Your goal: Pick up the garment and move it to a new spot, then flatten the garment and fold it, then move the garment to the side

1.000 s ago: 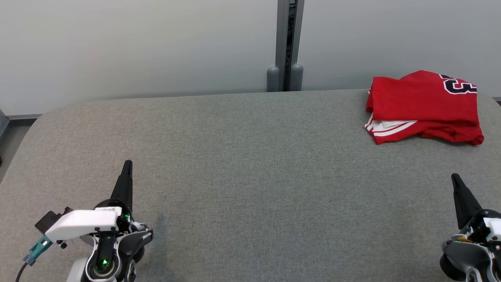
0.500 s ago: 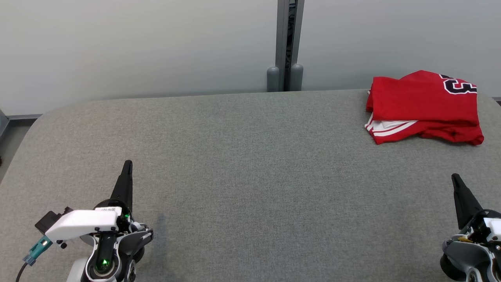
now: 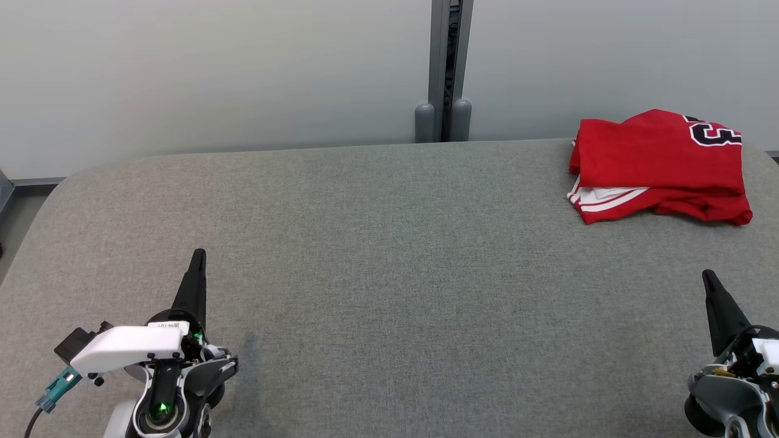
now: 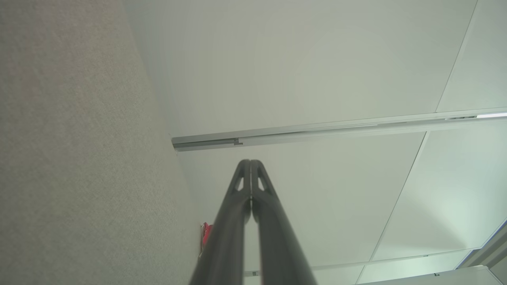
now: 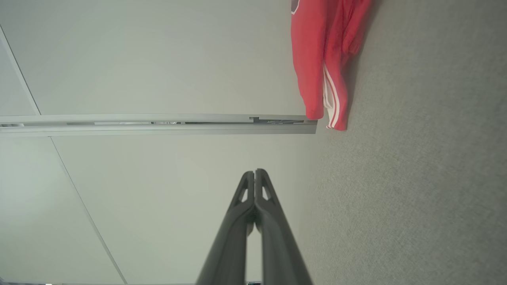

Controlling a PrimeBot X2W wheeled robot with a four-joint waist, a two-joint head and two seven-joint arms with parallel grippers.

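Head view shows you the folded red jersey (image 3: 660, 167) far right on the grey table (image 3: 389, 274), with left gripper (image 3: 198, 255) and right gripper (image 3: 707, 277) both pressed together, empty.

Table (image 3: 389, 274): grey woven fabric surface, far-left corner rounded. Wall (image 3: 213, 73): pale, smooth panels standing directly behind the table's far edge. A vertical grey metal channel (image 3: 450, 61) divides the panels near the middle of that edge, and two rounded grey caps (image 3: 424, 121) stand at its base. Floor (image 3: 15, 219): a darker grey strip visible beyond the table's left edge. Lighting: even and soft across table and wall.
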